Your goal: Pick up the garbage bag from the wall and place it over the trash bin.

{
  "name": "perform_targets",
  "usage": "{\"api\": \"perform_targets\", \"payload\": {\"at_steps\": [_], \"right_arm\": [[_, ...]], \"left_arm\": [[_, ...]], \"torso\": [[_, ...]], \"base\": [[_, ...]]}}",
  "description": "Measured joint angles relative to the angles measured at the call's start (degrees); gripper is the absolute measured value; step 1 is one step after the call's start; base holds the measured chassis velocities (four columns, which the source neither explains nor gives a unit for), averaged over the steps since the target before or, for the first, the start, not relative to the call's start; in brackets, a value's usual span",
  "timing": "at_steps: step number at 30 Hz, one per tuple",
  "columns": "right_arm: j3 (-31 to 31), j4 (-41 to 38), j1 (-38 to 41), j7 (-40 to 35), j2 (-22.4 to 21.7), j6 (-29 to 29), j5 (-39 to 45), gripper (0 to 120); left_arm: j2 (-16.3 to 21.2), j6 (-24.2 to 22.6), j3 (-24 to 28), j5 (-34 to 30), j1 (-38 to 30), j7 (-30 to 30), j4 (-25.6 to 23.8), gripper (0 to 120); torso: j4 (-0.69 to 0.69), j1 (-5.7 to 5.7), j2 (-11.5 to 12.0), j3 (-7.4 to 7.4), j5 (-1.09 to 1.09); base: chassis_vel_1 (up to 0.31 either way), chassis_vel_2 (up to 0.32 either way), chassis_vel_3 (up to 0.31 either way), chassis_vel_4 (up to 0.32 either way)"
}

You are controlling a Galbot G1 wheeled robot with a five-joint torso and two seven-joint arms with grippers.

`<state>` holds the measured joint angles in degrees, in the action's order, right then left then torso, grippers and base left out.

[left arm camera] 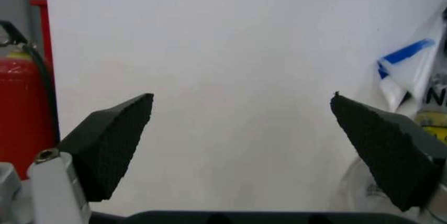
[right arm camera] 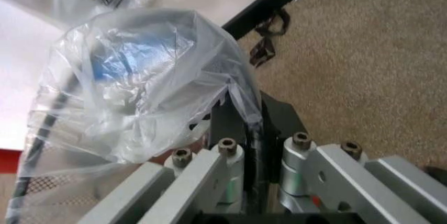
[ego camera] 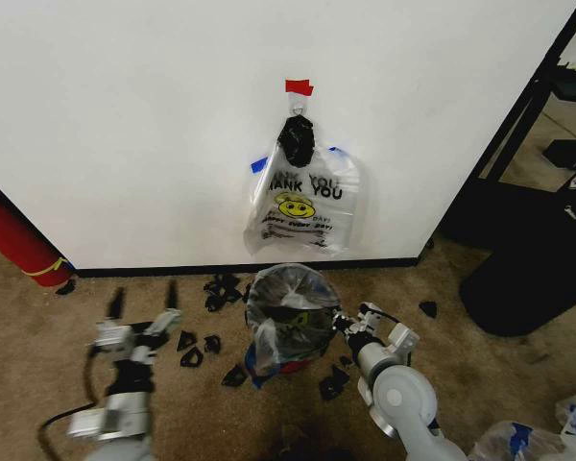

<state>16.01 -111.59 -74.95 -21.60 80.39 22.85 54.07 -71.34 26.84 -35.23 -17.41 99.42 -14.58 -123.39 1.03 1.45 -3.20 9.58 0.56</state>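
Head view: the garbage bag (ego camera: 290,317) drapes over the trash bin (ego camera: 269,357) near the wall (ego camera: 125,125); the right gripper (ego camera: 343,325) touches its right edge. The left gripper (ego camera: 144,300) hovers left, its 2 fingers spread. Right wrist view: fingers (right arm camera: 231,169) pinch the plastic.

Both arms are built of pale silver-grey metal links. The left gripper (ego camera: 144,300) carries two slim black fingers on a boxy grey body, and a black cable loops from the forearm behind it. In the left wrist view its fingers (left arm camera: 112,148) are dark wedge-shaped pads with a fine textured surface, beside a white bracket with a small screw. The right gripper (ego camera: 346,325) has a rounded grey wrist joint; up close, silver linkage bars with dark hex-socket screws flank its black fingers (right arm camera: 241,130).
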Motion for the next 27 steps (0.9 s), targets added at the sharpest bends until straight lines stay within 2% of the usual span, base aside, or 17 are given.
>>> {"api": "perform_targets", "payload": {"at_steps": [8,11,12,16,17,18,19,21,27], "right_arm": [[-0.11,1.19,-0.05,1.37,0.08,0.58,-1.39,2],[-0.25,1.19,-0.22,1.47,0.17,0.58,-1.74,16],[-0.25,1.19,-0.22,1.47,0.17,0.58,-1.74,16],[-0.23,1.16,-0.28,1.49,0.05,0.74,-1.84,30],[-0.23,1.16,-0.28,1.51,0.06,0.87,-1.87,38],[-0.23,1.16,-0.28,1.57,0.06,0.92,-1.91,38],[-0.23,1.18,-0.28,1.87,0.07,1.08,-2.08,46],[-0.24,1.18,-0.30,2.04,0.06,1.16,-2.17,49],[-0.70,1.34,-0.21,2.52,-0.30,1.76,-2.83,76]], "left_arm": [[-3.68,-0.50,1.87,2.71,0.51,-0.05,-2.33,100],[-4.15,-0.82,2.96,3.11,0.90,-0.06,-3.02,100],[-4.15,-0.82,2.96,3.11,0.90,-0.06,-3.02,100],[-4.28,-0.88,3.41,3.21,1.70,-0.17,-3.55,100],[-4.50,-0.89,3.53,3.21,1.84,-0.20,-3.57,100],[-4.62,-0.89,3.65,3.23,1.93,-0.22,-3.57,100],[-4.84,-0.88,3.95,3.26,2.10,-0.25,-3.57,100],[-4.90,-0.88,4.08,3.27,2.15,-0.29,-3.57,100],[-5.06,-0.85,4.62,3.44,2.20,-0.69,-2.91,100]], "torso": [[0.01,0.00,0.00,0.00,0.00],[0.00,0.00,0.00,0.00,-0.01],[0.00,0.00,0.00,0.00,-0.01],[0.01,0.00,0.00,0.00,-0.01],[0.00,0.00,0.00,0.00,-0.01],[0.00,0.00,0.00,0.00,0.00],[0.00,0.00,0.00,0.00,0.00],[0.00,0.00,0.00,0.00,0.00],[0.00,0.01,0.00,0.00,0.00]], "base": [[0.000,0.000,0.000,0.000],[0.000,0.000,0.000,0.000],[0.000,0.000,0.000,0.000],[0.000,0.000,0.000,0.000],[0.000,0.000,0.000,0.000],[0.000,0.000,0.000,0.000],[0.000,0.000,0.000,0.000],[0.000,0.000,0.000,0.000],[0.000,0.000,0.000,0.000]]}}
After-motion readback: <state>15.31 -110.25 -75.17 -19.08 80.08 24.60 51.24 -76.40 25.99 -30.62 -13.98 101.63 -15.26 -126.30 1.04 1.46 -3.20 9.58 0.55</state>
